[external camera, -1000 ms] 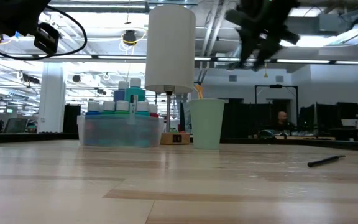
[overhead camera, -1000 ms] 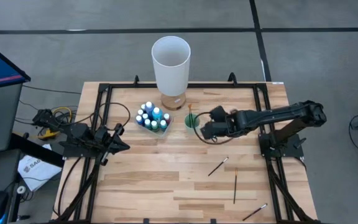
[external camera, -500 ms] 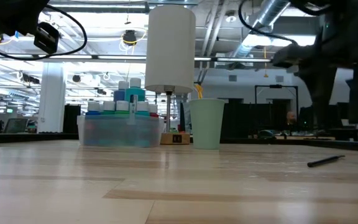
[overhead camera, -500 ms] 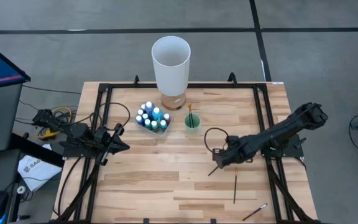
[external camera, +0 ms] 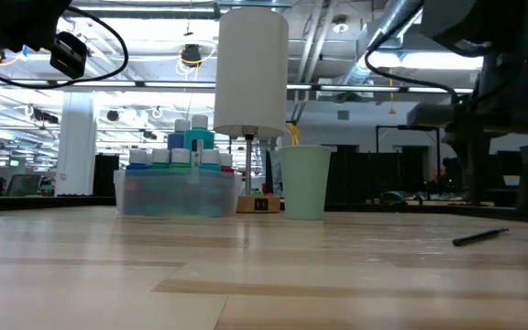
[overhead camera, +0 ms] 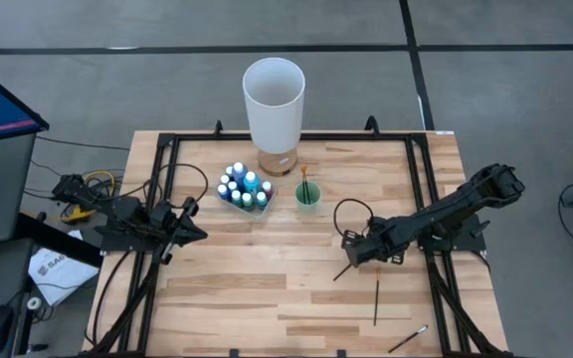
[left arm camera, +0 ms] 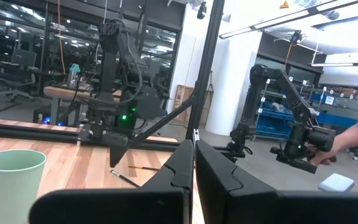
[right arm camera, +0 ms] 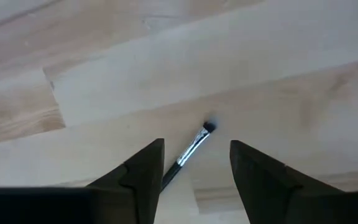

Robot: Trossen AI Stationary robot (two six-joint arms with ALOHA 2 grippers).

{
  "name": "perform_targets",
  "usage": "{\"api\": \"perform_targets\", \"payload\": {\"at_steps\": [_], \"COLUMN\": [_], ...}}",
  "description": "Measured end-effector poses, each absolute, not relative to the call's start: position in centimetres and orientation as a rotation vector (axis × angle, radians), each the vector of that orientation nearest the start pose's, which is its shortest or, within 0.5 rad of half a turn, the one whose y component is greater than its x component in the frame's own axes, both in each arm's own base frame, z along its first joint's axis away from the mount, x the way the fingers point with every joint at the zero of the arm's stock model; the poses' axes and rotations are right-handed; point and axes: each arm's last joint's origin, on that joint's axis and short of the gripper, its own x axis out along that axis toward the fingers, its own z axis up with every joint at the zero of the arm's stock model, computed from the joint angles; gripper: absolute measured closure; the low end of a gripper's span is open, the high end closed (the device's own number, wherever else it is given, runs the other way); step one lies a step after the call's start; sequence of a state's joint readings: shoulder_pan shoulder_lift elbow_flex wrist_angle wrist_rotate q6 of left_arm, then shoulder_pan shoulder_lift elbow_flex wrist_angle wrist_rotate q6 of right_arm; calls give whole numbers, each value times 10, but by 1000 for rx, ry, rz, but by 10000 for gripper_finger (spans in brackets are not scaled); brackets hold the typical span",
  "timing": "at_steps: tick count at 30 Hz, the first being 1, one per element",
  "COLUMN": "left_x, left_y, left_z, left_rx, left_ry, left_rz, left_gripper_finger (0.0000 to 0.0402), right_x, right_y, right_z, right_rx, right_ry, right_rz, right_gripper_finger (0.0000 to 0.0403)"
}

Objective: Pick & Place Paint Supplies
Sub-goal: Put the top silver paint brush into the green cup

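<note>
My right gripper point(overhead camera: 352, 256) point(right arm camera: 197, 149) is open and points down over a thin dark-handled brush point(overhead camera: 349, 267) point(right arm camera: 191, 149) that lies flat on the table; its fingers stand on either side of the ferrule end without touching. The low view shows this gripper point(external camera: 500, 197) above the brush point(external camera: 479, 236). Two more brushes point(overhead camera: 376, 296) point(overhead camera: 407, 339) lie nearer the near right corner. An orange-tipped brush point(overhead camera: 305, 182) stands in the green cup point(overhead camera: 307, 194). White-capped paint bottles point(overhead camera: 244, 186) point(external camera: 180, 156) stand in a clear tray. My left gripper point(overhead camera: 189, 227) point(left arm camera: 193, 180) is shut at the table's left edge.
A tall white cylinder point(overhead camera: 274, 99) point(external camera: 250, 73) stands at the far edge behind the bottles and the cup point(external camera: 304, 181). Black frame rails point(overhead camera: 421, 179) run along both sides of the table. Bare wood lies across the middle and the near left point(overhead camera: 247, 288).
My right gripper has moved from beside the green cup toward the near edge and come down over the loose brush nearest the cup, still open. Most of the travel came in the first half second; since then it has only settled a little lower.
</note>
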State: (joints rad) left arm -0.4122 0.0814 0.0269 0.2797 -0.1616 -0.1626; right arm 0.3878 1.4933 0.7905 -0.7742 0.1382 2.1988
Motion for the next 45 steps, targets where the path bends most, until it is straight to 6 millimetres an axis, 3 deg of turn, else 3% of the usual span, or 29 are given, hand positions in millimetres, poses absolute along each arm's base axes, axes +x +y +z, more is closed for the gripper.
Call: {"api": "perform_targets", "payload": {"at_steps": [15,24,38,45], "left_x": [92,92,92,92], "left_y": [-35,-35,-35,-35], "left_z": [194,195,195,195], "left_rx": [-229,-230,-231,-232], "left_ry": [-210,-212,-217,-219], "left_rz": [-264,-265,-269,-268], "left_gripper_finger": [400,400,400,400], "right_x": [208,208,210,218], "right_y": [78,77,73,66], "right_z": [134,132,131,132], "right_rx": [1433,1446,1455,1434], "right_ry": [830,824,798,618], "right_rz": [-1315,-1321,-1325,-1296], "right_gripper_finger": [240,247,391,400]}}
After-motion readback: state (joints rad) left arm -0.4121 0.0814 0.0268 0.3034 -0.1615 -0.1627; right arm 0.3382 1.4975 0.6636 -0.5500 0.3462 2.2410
